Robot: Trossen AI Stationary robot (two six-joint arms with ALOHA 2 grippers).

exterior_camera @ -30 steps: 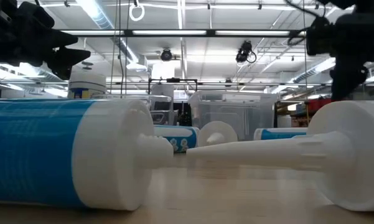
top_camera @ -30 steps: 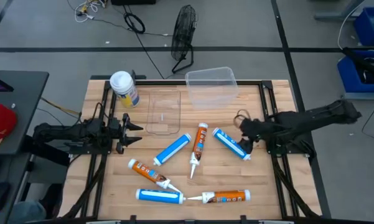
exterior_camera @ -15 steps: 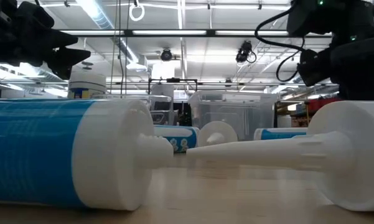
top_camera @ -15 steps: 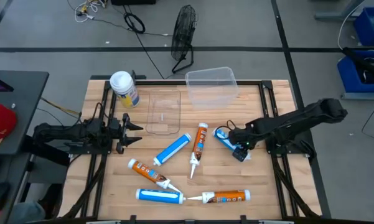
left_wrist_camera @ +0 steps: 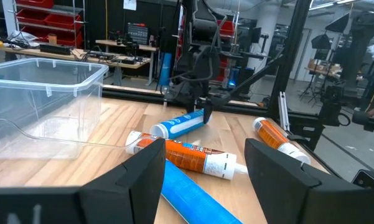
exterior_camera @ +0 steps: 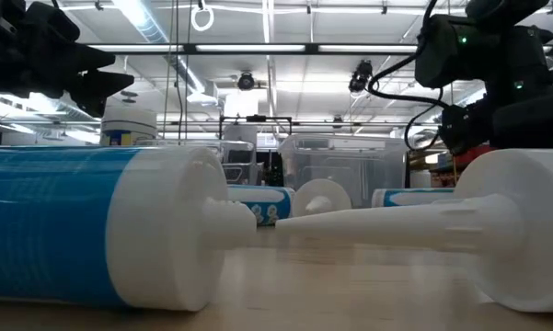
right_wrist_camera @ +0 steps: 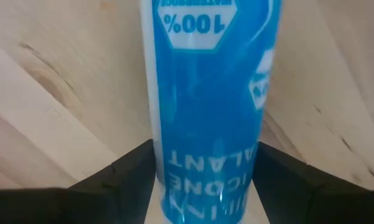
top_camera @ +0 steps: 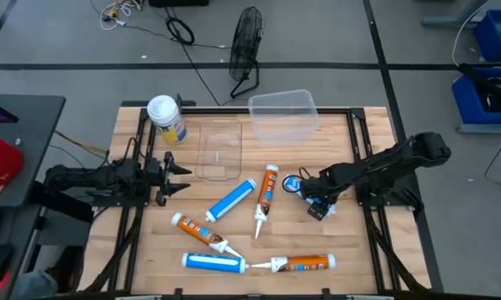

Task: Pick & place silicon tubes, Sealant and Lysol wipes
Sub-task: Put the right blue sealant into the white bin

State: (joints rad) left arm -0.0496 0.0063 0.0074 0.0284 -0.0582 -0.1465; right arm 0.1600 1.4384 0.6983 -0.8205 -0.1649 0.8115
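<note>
Tubes: six lie loose on the wooden table point(top_camera: 350, 250); nothing placed yet.
Right gripper point(top_camera: 313, 193): fingers straddling a glossy blue tube point(right_wrist_camera: 206, 106), not visibly clamped.
Left gripper point(top_camera: 181, 177): open, empty, waiting.
Lysol wipes point(top_camera: 167, 119): upright white-lidded canister, well beyond the left gripper.
Clear bin point(top_camera: 283, 114): empty, rigid plastic.

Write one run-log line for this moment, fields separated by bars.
right claw: astride blue tube, grip unclear | left claw: open, idle at left | wipes: upright, untouched

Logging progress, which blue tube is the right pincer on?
The blue tube on the right, straddled by the right pincer; the other two blue tubes lie untouched.
</note>
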